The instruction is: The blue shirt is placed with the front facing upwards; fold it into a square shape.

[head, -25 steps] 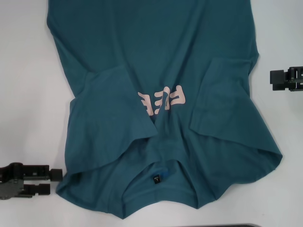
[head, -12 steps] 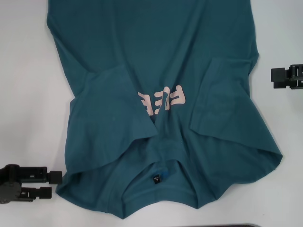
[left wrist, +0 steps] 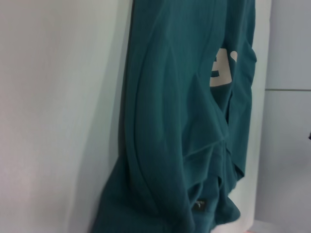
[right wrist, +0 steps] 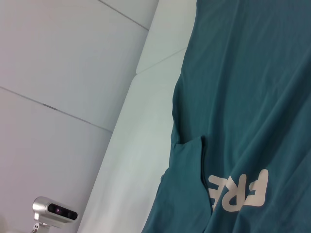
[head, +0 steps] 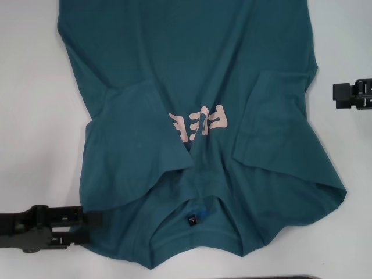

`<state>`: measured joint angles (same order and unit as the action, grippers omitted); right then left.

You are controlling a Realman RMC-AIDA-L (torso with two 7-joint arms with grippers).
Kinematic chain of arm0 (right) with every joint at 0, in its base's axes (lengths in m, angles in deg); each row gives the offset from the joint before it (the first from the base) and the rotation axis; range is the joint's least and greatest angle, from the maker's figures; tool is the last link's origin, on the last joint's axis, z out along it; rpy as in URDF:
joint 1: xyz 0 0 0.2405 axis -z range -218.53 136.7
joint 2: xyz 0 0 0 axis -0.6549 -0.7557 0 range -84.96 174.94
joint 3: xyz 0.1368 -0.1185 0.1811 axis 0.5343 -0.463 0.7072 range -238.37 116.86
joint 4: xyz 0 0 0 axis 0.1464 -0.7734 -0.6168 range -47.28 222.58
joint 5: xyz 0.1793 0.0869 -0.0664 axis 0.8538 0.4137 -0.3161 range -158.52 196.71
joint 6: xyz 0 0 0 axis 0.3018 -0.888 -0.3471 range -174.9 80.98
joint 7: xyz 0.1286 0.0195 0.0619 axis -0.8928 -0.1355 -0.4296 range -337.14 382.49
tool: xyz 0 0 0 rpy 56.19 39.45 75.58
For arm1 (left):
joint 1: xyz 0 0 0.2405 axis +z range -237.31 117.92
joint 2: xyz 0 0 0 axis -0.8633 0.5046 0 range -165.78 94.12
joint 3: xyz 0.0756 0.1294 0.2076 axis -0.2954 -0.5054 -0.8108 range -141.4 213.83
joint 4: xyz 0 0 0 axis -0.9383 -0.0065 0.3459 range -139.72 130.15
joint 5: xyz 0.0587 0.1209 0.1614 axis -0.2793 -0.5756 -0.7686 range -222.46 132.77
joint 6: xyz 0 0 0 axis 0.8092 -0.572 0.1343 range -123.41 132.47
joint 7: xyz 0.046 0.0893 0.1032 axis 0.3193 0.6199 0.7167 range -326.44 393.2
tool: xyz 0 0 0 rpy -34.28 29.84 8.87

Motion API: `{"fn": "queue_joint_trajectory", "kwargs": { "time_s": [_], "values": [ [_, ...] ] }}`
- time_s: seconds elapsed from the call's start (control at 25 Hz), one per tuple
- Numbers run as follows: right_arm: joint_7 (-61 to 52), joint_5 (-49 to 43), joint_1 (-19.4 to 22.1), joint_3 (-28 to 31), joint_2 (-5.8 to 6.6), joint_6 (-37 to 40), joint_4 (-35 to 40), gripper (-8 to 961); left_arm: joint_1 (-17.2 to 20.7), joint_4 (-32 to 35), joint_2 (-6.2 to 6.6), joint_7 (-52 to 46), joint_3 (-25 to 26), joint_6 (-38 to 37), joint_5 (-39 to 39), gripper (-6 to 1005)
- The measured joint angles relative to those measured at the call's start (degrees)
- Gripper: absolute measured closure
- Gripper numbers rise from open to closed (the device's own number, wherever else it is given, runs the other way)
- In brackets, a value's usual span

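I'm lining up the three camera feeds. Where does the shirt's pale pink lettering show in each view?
Head view: pale pink lettering mid-frame on the blue shirt, partly covered by a folded-in sleeve.
Left wrist view: a sliver of it at the upper right.
Right wrist view: lower right, reading FRE.
Shared landmark: the lettering itself.

Pale pink lettering (right wrist: 238,191) on the blue shirt (head: 192,75) reads "FRE". The remaining letters are hidden by a fold. The black neck tag (head: 192,220) cannot be read.
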<state>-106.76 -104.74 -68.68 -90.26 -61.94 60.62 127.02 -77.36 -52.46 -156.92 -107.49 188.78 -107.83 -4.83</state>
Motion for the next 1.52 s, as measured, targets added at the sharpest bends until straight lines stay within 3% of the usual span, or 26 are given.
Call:
{"fn": "queue_joint_trajectory", "kwargs": {
  "time_s": [0.24,0.44,1.2,1.4,1.48,1.52],
  "values": [
    [-0.1,0.1,0.2,0.2,0.06,0.0,0.0,187,1.9,-5.2,-2.65,-1.7,0.5,1.0,0.0,238],
    [-0.1,0.1,0.2,0.5,0.08,0.0,0.0,187,2.4,-5.1,-2.85,-2.3,0.7,2.5,0.0,238],
    [-0.1,0.1,0.4,0.7,0.05,0.0,-0.1,187,-0.7,-0.8,-2.56,-4.5,1.3,9.0,0.0,239],
    [-0.2,0.1,0.5,0.9,0.05,0.0,-0.1,187,0.4,-2.2,-1.66,-4.6,4.0,8.2,0.0,239],
    [-0.2,0.1,0.5,0.9,0.05,0.0,-0.1,187,1.2,-2.2,-0.27,-3.9,6.1,5.9,0.3,239],
    [-0.2,0.1,0.4,0.9,0.05,0.0,-0.1,187,1.2,-2.2,-0.15,-3.7,6.3,5.6,0.4,239]
  ]
}}
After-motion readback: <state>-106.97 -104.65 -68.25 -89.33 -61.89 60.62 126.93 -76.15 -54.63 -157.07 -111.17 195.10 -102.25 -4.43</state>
